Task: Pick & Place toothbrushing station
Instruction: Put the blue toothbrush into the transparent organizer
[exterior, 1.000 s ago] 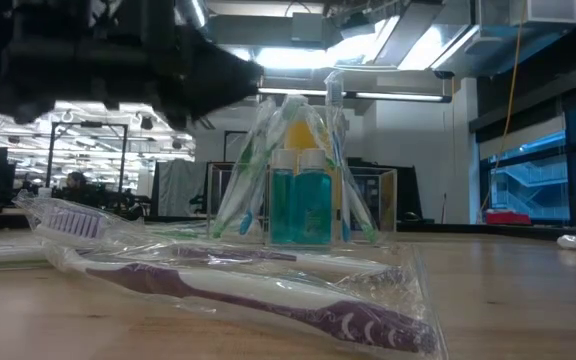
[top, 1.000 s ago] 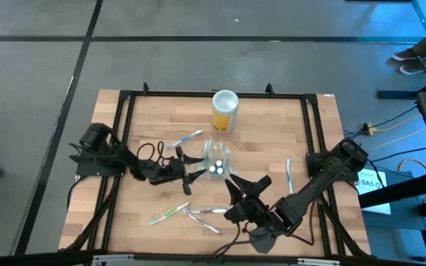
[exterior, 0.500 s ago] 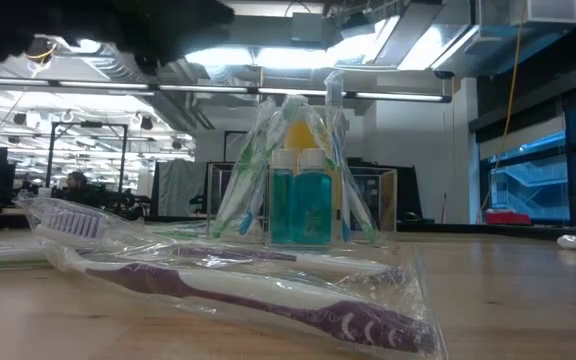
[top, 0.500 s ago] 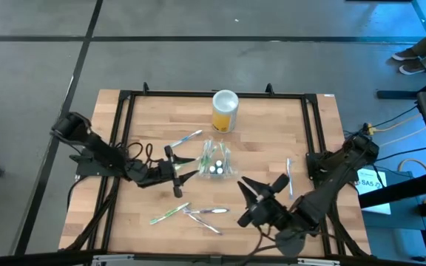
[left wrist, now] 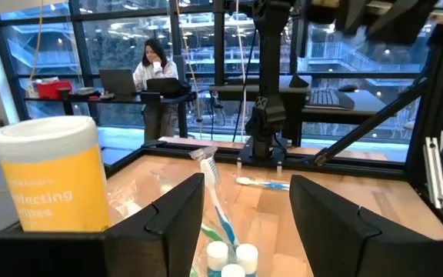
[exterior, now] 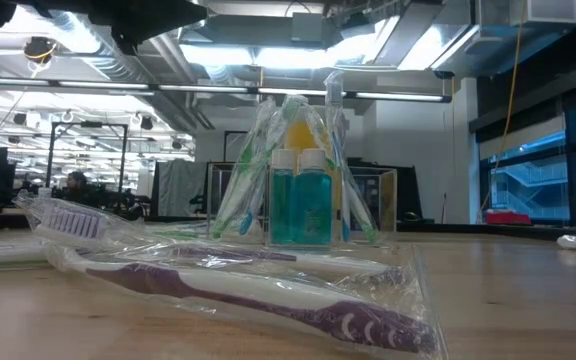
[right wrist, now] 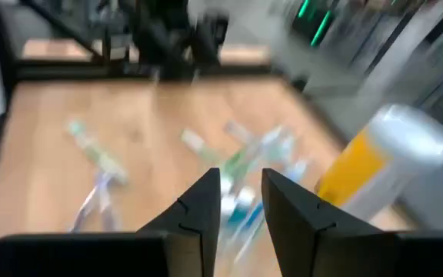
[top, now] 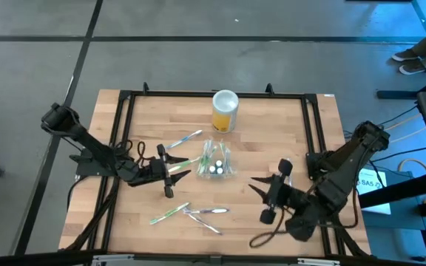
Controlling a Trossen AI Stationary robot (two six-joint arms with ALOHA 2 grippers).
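The toothbrushing station [top: 214, 162] is a small clear container with several toothbrushes and three blue bottles in it. It stands upright on its base at mid-table, and the low view [exterior: 303, 195] shows it too. My left gripper [top: 176, 171] hangs open just left of it, pointing level at it with nothing between the fingers [left wrist: 183, 204]; the bottle tops [left wrist: 225, 258] show low between them. My right gripper [top: 261, 198] hovers to the station's right and nearer the table's front. Its fingers [right wrist: 206, 196] stand a little apart and hold nothing.
A yellow canister [top: 225, 111] with a white lid stands near the far edge. Loose wrapped toothbrushes lie left of the station [top: 184, 139], toward the near edge [top: 170, 214] [top: 207, 213] and at the right [top: 288, 174]. A black frame rail [top: 124, 118] borders the table.
My left gripper has drawn back from the station toward the table's left edge and risen. My right gripper has moved toward the right edge and rolled about its own axis. The station has stayed put.
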